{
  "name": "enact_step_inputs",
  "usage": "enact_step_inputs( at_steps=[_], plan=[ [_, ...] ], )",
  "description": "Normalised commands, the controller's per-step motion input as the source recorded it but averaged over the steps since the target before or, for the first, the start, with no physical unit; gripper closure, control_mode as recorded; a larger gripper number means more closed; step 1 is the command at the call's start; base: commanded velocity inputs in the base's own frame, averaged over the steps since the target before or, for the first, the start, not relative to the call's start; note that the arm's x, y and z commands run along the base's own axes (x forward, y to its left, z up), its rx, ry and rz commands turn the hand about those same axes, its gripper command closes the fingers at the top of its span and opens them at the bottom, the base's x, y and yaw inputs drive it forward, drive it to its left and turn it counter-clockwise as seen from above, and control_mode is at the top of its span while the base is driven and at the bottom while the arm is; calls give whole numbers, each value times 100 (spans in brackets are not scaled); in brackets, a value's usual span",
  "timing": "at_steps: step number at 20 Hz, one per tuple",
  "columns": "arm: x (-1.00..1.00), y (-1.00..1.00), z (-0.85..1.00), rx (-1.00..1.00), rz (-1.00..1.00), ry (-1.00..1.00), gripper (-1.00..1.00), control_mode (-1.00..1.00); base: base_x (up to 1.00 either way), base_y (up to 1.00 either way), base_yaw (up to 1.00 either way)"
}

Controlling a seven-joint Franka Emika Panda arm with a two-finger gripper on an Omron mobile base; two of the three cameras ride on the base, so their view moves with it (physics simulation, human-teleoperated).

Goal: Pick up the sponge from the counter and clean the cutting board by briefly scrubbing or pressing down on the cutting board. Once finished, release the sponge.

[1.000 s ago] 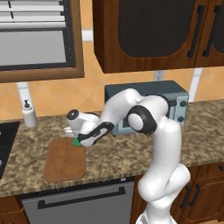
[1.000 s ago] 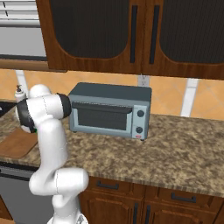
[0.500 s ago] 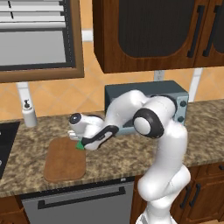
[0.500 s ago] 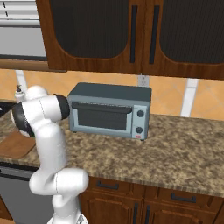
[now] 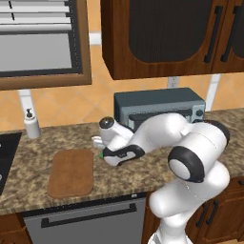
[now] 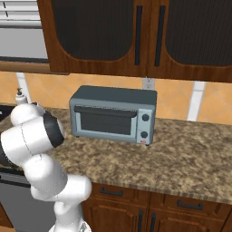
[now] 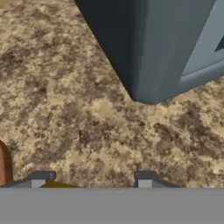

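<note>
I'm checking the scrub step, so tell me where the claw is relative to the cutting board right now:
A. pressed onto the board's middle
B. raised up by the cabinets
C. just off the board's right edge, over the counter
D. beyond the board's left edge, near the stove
C: in the left base view the claw sits right of the cutting board, above the counter.

No legible text, labels, brands or nos. anywhere. Toaster oven (image 6: 113,114) has 2 knobs w/o readable markings; its front panel has a small red badge below them. Soap bottle (image 5: 32,124) carries no label that can be made out.
</note>
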Motion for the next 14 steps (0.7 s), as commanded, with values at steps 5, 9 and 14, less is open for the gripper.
enact_step_inputs(
  at_steps=[5, 9, 14],
  plan=[
    [0, -41, -27, 0, 0, 2, 100, -100, 0, 0, 0],
    [1, -9, -59, -4, 0, 3, 100, -100, 0, 0, 0],
    [0, -3, -60, 0, 0, 2, 100, -100, 0, 0, 0]
  ],
)
